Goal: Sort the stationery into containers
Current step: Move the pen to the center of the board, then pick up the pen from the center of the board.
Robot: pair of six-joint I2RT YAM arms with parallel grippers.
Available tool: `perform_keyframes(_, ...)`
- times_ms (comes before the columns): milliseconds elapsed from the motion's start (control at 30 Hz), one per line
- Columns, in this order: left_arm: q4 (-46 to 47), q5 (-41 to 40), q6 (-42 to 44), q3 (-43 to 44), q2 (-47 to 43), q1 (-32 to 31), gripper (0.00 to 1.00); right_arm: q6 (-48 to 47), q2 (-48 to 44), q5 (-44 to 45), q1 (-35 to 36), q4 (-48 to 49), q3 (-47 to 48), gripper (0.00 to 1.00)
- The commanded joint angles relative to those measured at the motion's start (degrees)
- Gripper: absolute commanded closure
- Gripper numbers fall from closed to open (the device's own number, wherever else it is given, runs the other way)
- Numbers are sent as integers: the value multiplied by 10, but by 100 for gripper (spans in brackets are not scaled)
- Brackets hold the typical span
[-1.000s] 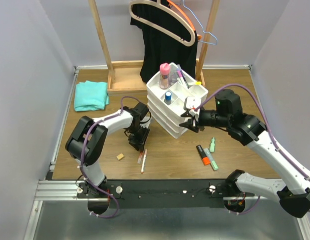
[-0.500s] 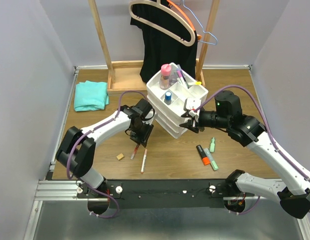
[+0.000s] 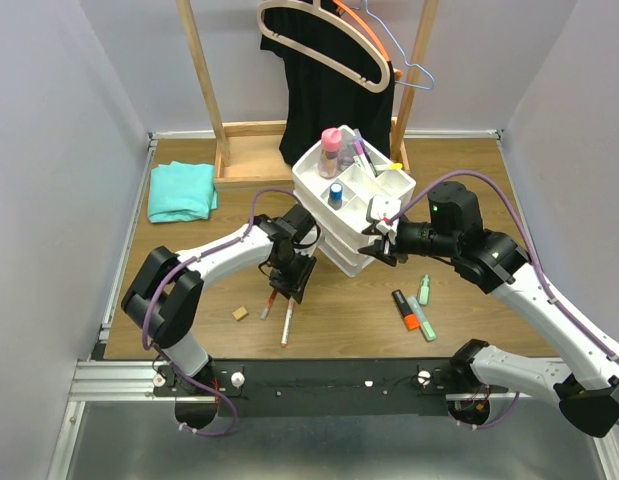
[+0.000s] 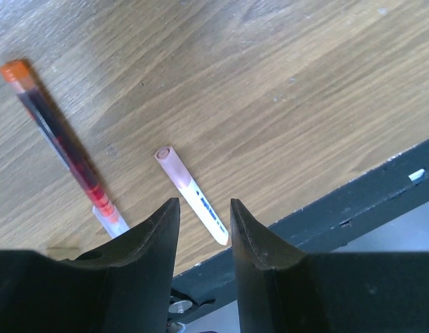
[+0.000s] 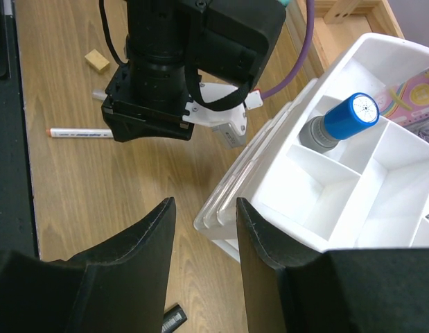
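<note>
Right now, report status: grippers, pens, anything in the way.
Left gripper open, empty, over pink-capped pen. Right gripper open, empty, at organiser. Red pen alongside, apart; nothing blocking.

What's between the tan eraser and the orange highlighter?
Top view: a red pen and a white pen lie side by side near the eraser; the rest of the stretch to the highlighter is bare.

We see a teal folded cloth (image 3: 182, 190) at the far left of the wooden surface (image 3: 339, 310), beside a wooden rack (image 3: 202, 72) carrying hangers (image 3: 327, 55) and a black garment (image 3: 334, 100).
</note>
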Motion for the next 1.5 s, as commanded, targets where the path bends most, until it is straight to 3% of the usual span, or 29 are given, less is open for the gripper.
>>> perform_keyframes(0,9,2,-10,-8,23,-5,57,-7,-9,16,1,0,5,52)
perform_keyframes(400,17,-12,-21,-36,40,0,58,-9,2,14,1,-3,16,52)
perform_keyframes(500,27,-21,-24,-43,60,1,58,29,13,45,0,20,48,48)
perform_keyframes(600,38,-60,-27,-57,70,-2,65,86,24,114,1,81,80,46)
perform_keyframes(667,45,-81,-32,-77,78,-6,77,102,24,147,1,151,86,44)
perform_keyframes(800,44,-91,-33,-94,79,-34,91,103,38,223,0,245,115,38)
perform_keyframes(833,45,-80,-30,-93,73,-39,100,105,43,241,1,251,128,38)
perform_keyframes(1033,-44,21,63,-49,-46,-51,100,122,34,385,-12,317,125,37)
perform_keyframes(1100,-85,36,101,-17,-85,-53,100,127,39,398,-33,300,129,37)
perform_keyframes(1233,-137,107,172,97,-180,-58,100,208,71,432,-145,234,174,37)
perform_keyframes(1433,-60,128,250,359,-129,-56,100,236,19,425,-184,249,87,38)
perform_keyframes(1467,-52,162,269,426,-111,-57,100,241,8,419,-185,249,76,38)
